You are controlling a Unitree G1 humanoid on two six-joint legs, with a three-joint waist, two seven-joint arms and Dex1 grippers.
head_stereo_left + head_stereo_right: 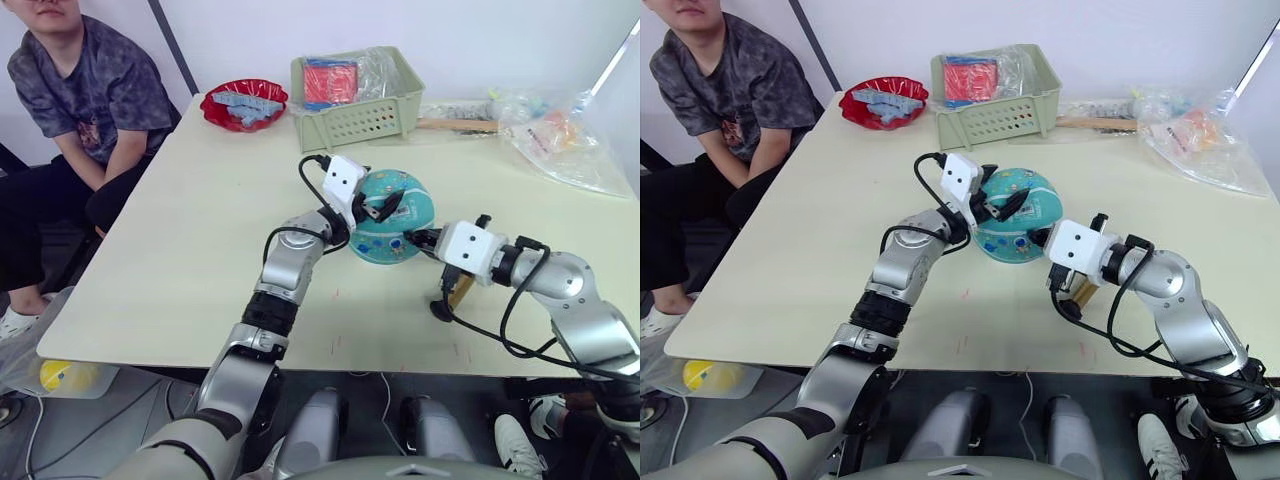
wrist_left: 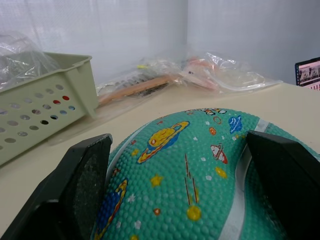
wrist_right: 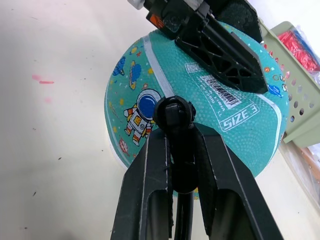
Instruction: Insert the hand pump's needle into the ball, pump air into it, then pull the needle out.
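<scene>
The teal ball (image 1: 392, 229) sits near the middle of the counter (image 1: 180, 250), just in front of a pale green basket (image 1: 355, 98). The left pincer (image 1: 378, 209) straddles its top, fingers (image 2: 82, 187) spread wide on either side of the crown and right against the rubber, though whether they actually press it is hard to say; it looks meant to keep the ball from rolling when the needle is pushed in. The right pincer (image 3: 179, 165) is closed on the black fitting (image 3: 174, 114) at the end of the pump's hose (image 1: 478, 333), pointing it at the ball's side near the astronaut print, beside the barcode label (image 3: 220, 94). The needle itself is hidden behind the fitting, so I can't tell whether its tip has entered the valve or merely rests against the surface, and the valve isn't visible either. The hand pump (image 1: 459, 292) lies on the counter under the right wrist, mostly covered, only a bit of brass barrel and a black end showing. Behind are a red bowl (image 1: 244, 103) and clear plastic bags (image 1: 560, 135); a person (image 1: 75, 110) sits at the left corner.
</scene>
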